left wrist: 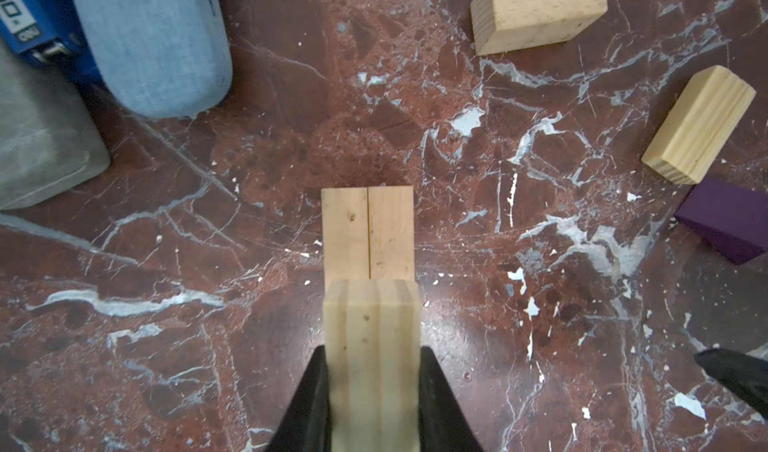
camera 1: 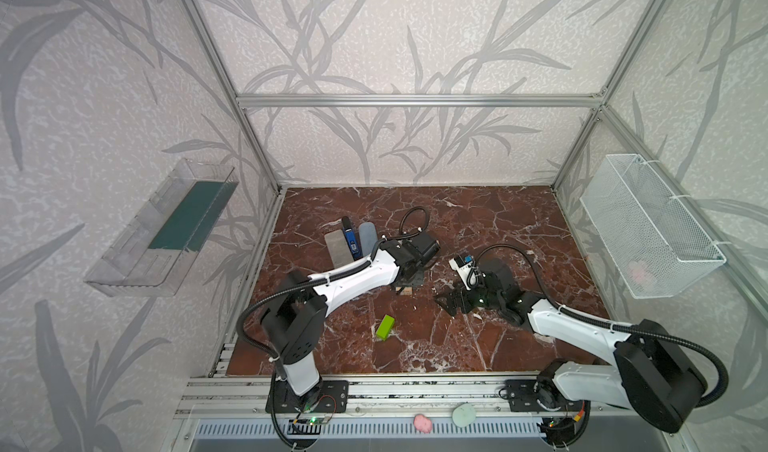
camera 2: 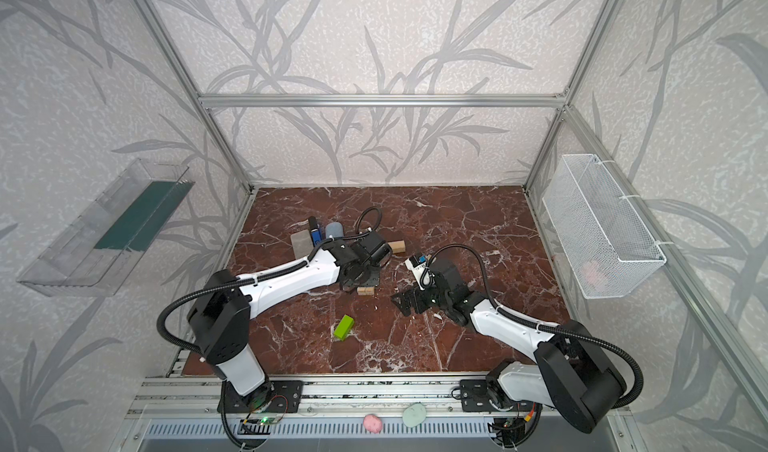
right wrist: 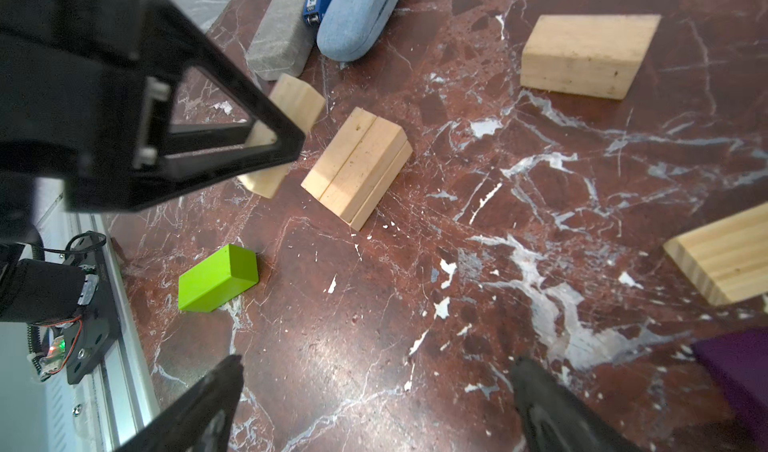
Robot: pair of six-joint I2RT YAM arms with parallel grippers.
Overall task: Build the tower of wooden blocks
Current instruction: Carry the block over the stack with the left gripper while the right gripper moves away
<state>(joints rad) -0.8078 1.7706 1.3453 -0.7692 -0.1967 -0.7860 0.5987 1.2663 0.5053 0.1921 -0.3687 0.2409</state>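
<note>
A pale tan rectangular wood brick (left wrist: 370, 312) sits clamped in the left gripper (left wrist: 372, 352), close by two tan bricks (left wrist: 368, 231) lying side by side on the red marble tabletop (left wrist: 208, 304). A lime-green brick (right wrist: 218, 277) and a purple brick (left wrist: 727, 221) lie loose nearby. The right gripper (right wrist: 374, 371) gapes wide, holding nothing.

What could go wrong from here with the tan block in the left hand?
1. The left hand grips the tan block close to the started tower, which lies low on the table. A skewed set-down could knock it askew.
2. The open right hand hovers close by, near the purple block. The two arms might clash if both reach toward the tower.
</note>
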